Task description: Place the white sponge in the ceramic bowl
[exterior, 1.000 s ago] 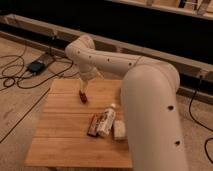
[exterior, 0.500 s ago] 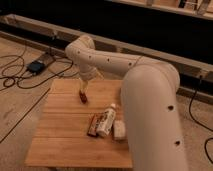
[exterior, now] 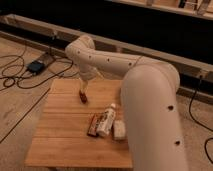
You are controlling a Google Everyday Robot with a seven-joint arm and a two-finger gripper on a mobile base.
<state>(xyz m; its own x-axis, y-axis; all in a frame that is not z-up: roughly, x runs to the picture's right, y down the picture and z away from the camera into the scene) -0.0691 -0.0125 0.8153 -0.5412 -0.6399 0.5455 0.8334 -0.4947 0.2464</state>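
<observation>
The white sponge (exterior: 119,131) lies on the wooden table (exterior: 65,135) beside my arm. A white bottle (exterior: 107,120) lies right next to it on its left. My gripper (exterior: 83,96) hangs over the far left part of the table, well apart from the sponge, to its upper left. The ceramic bowl is not in view; my big white arm (exterior: 150,110) covers the right side of the table.
A dark snack bar (exterior: 93,125) lies left of the bottle. Cables and a small box (exterior: 36,66) lie on the floor to the left. A dark wall with a rail runs behind the table.
</observation>
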